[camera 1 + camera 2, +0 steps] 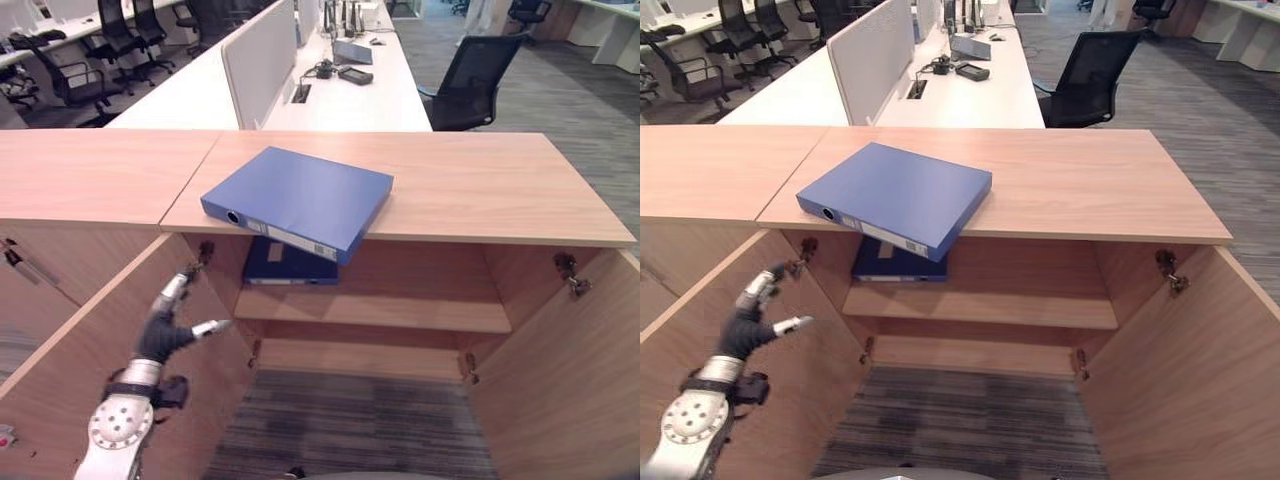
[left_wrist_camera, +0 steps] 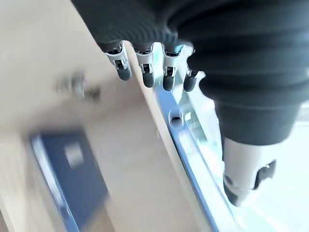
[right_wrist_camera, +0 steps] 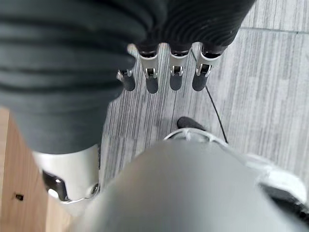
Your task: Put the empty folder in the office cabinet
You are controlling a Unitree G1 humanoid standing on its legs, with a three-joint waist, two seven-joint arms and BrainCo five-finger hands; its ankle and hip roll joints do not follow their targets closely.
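Observation:
A blue folder point(image 1: 300, 198) lies flat on the wooden cabinet top point(image 1: 470, 185), its spine corner jutting over the front edge. A second blue folder point(image 1: 290, 264) lies on the upper shelf point(image 1: 410, 312) inside the open cabinet, right under the first. My left hand point(image 1: 160, 335) hovers open below and left of both folders, close to the open left door point(image 1: 70, 350), holding nothing. In the left wrist view its fingers point(image 2: 145, 70) point past the shelf folder point(image 2: 72, 179) and the top folder's spine point(image 2: 186, 150). My right hand point(image 3: 164, 72) hangs open over the carpet.
The right cabinet door point(image 1: 570, 380) also stands open. A neighbouring cabinet top point(image 1: 90, 175) joins on the left. Behind are white desks with a divider point(image 1: 258, 55) and a black office chair point(image 1: 470, 80). Striped carpet point(image 1: 350, 420) lies before the cabinet.

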